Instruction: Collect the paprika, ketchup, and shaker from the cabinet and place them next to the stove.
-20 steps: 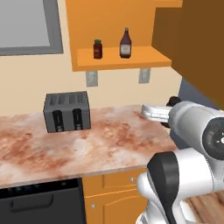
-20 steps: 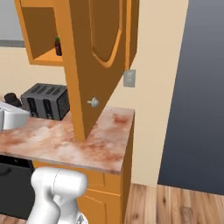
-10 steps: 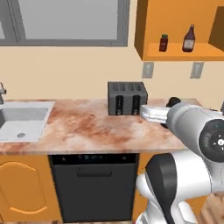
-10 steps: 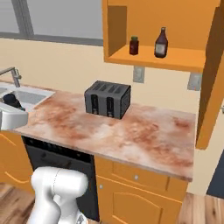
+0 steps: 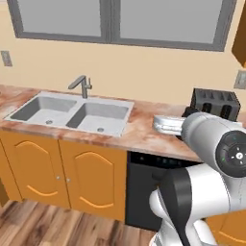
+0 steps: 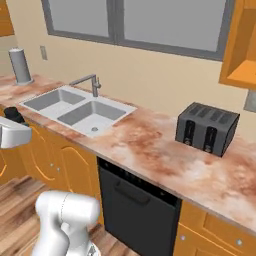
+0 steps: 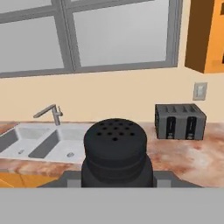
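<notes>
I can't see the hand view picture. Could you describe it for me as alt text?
A small black rounded-top shaker with holes on top sits close up at the bottom of the view, held in the robot's gripper. Behind it a pink marbled counter carries a double steel sink with a tap and a dark grey toaster, under a wide grey-framed window.

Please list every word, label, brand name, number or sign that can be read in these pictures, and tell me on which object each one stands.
There is no readable text.
The shaker between the jaws is plain black, with only holes on top.
The toaster has no brand or marks.
The dishwasher has small light marks along its top edge, too small to read.
</notes>
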Robot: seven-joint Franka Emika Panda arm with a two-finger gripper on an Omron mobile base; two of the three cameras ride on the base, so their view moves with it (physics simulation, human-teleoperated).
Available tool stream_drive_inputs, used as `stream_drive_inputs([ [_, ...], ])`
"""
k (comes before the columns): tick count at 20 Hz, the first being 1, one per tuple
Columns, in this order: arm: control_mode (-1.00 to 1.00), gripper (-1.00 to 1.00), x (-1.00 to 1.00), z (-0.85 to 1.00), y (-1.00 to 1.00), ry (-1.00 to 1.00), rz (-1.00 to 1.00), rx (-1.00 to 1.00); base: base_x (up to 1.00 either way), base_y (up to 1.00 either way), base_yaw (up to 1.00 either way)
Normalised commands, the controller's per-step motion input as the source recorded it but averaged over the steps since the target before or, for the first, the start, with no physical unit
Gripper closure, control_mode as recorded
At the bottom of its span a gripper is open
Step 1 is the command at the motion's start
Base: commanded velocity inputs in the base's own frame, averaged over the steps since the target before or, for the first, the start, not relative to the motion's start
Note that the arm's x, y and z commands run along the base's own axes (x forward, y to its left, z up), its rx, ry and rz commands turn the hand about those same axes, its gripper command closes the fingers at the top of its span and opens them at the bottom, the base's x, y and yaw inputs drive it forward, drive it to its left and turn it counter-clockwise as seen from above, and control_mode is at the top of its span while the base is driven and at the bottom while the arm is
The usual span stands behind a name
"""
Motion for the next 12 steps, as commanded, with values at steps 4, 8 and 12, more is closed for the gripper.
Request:
stream_drive_inputs([
  [4,1.00,1.00,0.00,0.00,0.00,0.00,0.00,0.00,0.00,0.85,0.47],
  [8,1.00,1.00,0.00,0.00,0.00,0.00,0.00,0.00,0.10,0.65,0.48],
  [12,1.00,1.00,0.00,0.00,0.00,0.00,0.00,0.00,0.23,0.51,0.48],
])
